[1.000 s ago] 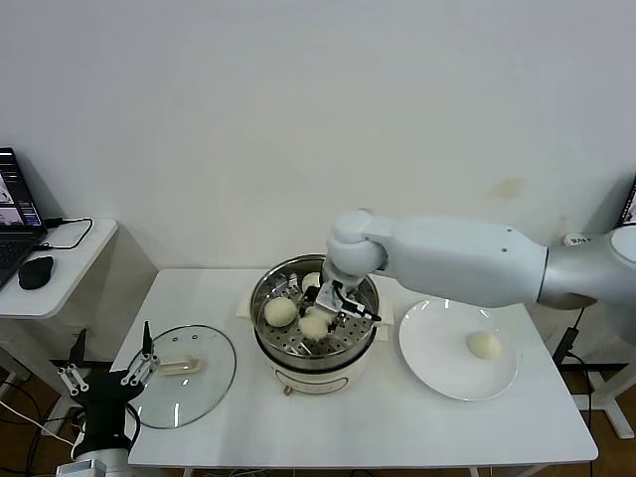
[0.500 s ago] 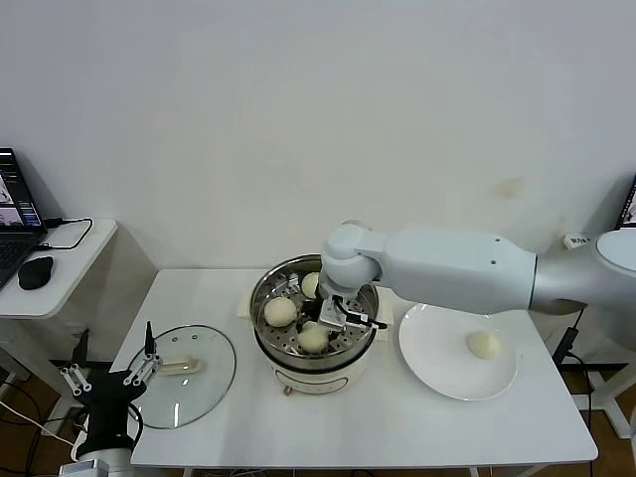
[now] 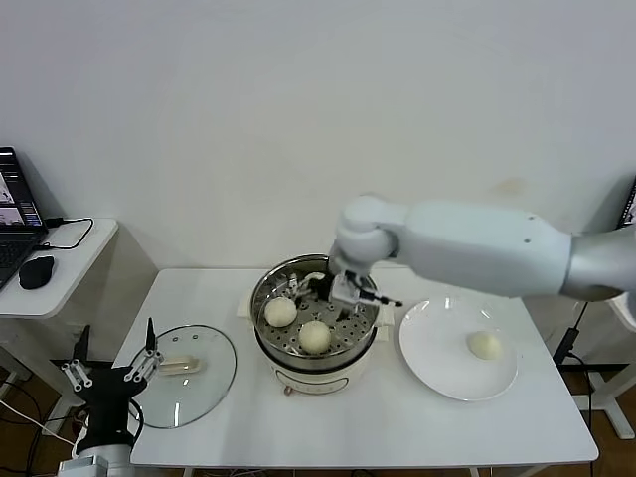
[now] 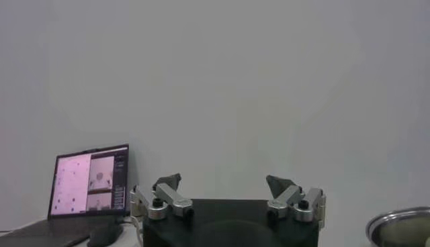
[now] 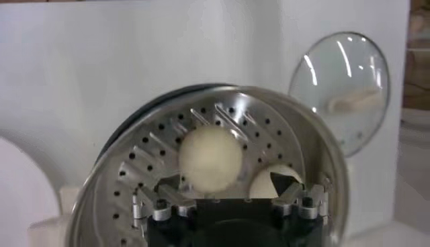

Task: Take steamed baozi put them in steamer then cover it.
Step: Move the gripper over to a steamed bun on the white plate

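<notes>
Head view: white table (image 3: pixel 397 417) against plain white wall (image 3: pixel 298 119).

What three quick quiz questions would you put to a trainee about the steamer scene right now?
1. True or false: the glass lid sits on the steamer.
2. How many baozi lie on the white plate? A) none B) one C) three
3. Fill in: the right gripper hangs over the steamer with its jaws ____.

Key:
1. False; the lid lies flat on the table, on the robot's left of the steamer.
2. B.
3. Open, holding nothing.
The left gripper is parked high by the table's left edge.
</notes>
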Controlling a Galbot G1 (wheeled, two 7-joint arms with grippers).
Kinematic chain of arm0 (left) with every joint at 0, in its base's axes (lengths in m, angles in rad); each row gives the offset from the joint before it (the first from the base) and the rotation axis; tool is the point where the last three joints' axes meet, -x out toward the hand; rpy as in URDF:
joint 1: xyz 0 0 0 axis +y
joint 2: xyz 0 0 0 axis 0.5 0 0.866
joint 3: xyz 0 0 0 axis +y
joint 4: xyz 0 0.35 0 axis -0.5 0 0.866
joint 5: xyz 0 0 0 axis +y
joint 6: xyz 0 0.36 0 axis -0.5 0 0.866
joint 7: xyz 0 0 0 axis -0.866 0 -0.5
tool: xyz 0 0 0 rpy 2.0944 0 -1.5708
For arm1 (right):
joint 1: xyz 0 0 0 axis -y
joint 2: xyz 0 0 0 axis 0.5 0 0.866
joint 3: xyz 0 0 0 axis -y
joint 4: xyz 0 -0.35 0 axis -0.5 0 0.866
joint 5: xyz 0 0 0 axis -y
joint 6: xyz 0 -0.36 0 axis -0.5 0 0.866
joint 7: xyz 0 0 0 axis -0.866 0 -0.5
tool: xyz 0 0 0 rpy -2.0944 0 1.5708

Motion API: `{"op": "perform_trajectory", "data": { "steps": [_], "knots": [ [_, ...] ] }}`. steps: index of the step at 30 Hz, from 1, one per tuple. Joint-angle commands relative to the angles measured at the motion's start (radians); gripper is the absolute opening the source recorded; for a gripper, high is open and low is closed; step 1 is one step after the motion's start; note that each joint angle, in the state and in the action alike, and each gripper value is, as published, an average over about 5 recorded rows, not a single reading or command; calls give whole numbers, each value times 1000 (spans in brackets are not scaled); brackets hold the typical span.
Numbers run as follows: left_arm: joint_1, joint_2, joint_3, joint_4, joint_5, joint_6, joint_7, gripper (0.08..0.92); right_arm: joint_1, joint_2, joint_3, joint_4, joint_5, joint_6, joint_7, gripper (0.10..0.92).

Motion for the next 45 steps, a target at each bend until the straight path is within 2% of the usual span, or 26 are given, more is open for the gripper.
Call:
{"op": "perform_trajectory", "data": {
  "steps": [1, 5, 9, 18, 27, 37, 45],
  "knots": [
    [-11, 14, 3, 4, -3, 1, 2, 823, 123, -296, 6, 75, 186, -407, -22, 823],
    [-14, 30, 4, 6, -8, 1, 3, 823, 114, -449, -14, 111, 201, -489, -17, 823],
    [-16, 43, 8, 9, -11, 0, 4, 823, 33, -573, 4, 123, 172, -496, -23, 823],
    [-20, 59, 25, 22, -7, 0, 5, 823, -518, -710, 432, 13, -25, -440, -35, 823],
    [-13, 56, 21, 26, 1, 2, 6, 823, -804, -636, 687, -150, -161, -384, -50, 823],
    [8, 42, 13, 17, 13, 1, 6, 823, -830, -475, 709, -326, -254, -347, -34, 823],
    [23, 34, 3, 7, 12, 1, 7, 823, -836, -397, 705, -378, -276, -338, -30, 823]
  ]
}}
